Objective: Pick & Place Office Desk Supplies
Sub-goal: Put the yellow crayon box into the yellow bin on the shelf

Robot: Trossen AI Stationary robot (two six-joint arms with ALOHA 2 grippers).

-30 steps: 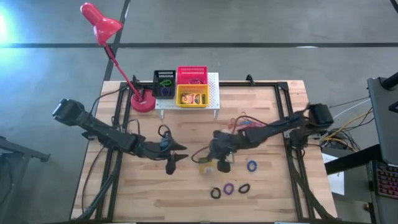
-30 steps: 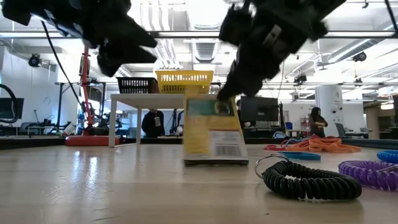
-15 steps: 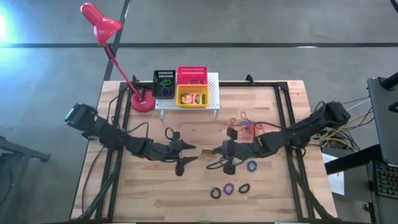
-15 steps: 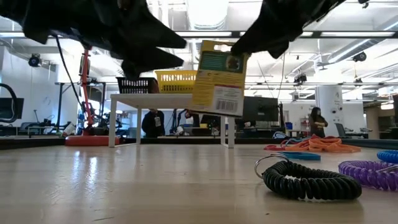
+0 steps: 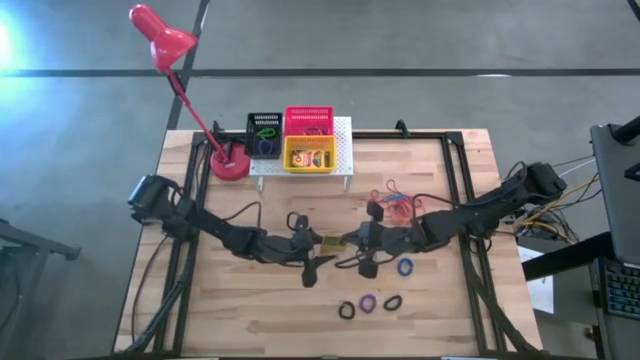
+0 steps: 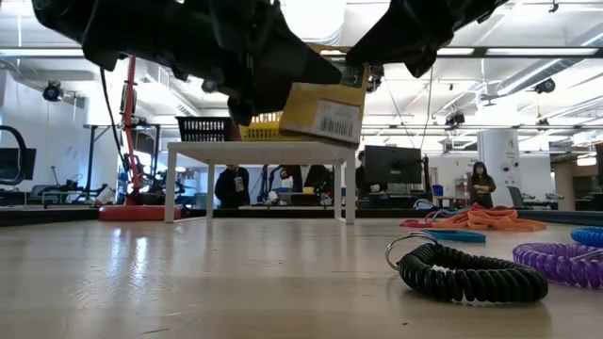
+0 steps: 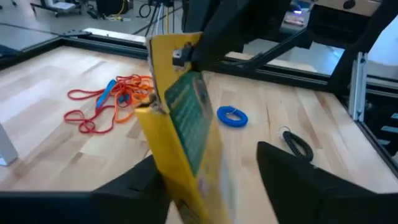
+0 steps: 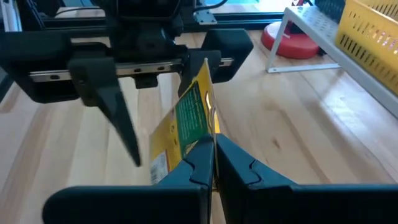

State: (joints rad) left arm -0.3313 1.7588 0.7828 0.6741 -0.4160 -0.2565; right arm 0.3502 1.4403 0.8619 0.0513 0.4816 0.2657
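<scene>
— Can you read the crayon box?

— No. In the left wrist view its lower part is smeared, and the left end effector is cut off by the picture's edge.

— What's in the baskets?

— From above, the black basket, red basket and yellow basket hold things too small to tell apart.

— And the purple ring?

— At worktop level it runs out of the picture.
</scene>
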